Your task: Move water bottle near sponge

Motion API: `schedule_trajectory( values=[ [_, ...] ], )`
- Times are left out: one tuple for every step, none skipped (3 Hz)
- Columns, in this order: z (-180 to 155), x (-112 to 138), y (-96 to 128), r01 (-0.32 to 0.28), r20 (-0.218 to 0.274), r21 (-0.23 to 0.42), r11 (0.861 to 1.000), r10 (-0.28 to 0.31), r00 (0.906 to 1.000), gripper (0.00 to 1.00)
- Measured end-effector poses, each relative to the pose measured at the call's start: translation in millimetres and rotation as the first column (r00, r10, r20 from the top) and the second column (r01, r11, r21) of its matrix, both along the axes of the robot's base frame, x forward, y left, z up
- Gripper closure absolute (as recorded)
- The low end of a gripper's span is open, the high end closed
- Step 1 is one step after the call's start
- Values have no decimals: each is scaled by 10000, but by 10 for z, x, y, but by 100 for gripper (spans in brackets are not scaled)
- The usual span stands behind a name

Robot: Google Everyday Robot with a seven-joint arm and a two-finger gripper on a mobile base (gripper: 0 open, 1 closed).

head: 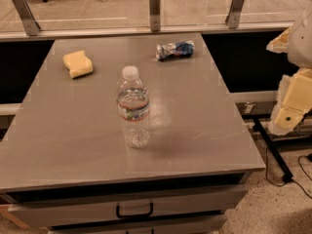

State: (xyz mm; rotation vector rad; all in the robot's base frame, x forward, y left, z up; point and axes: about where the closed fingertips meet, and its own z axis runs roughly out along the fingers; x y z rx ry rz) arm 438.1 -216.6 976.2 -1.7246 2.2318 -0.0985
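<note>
Camera view: it looks down from the near side on a grey rectangular table top, which has drawers under its near edge.
Water bottle: the small clear plastic water bottle, with a white cap and a white-and-red label band, stands upright about in the middle of the table top, a little toward the near side. Nothing touches it.
Sponge: the pale yellow rectangular foam sponge with rounded edges lies flat in the far left part of the table top. It is well apart from the water bottle, which stands to its right and nearer.
Foil packet: a crumpled silver-and-blue foil packet lies on its side near the far edge, right of the middle, well apart from both the water bottle and the sponge.
Gripper: the pale cream gripper is at the right edge of the view, beyond the right side of the table top and well apart from the water bottle. It is released.
Handle: a black curved handle sits on the front of the upper drawer.
Far side: grey metal posts stand behind the table top.
Floor: a black cable runs on the speckled floor at the right.
</note>
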Motion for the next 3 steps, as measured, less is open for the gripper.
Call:
schedule_trajectory(
  values=[
    [0,0,0,-1,2,1,10000,1,10000,0],
    [-19,-1,131,-486,-127,881,9949,499,9987,0],
    [-181,60,361,-1487,-111,2702,9513,1575,9875,0]
  ],
)
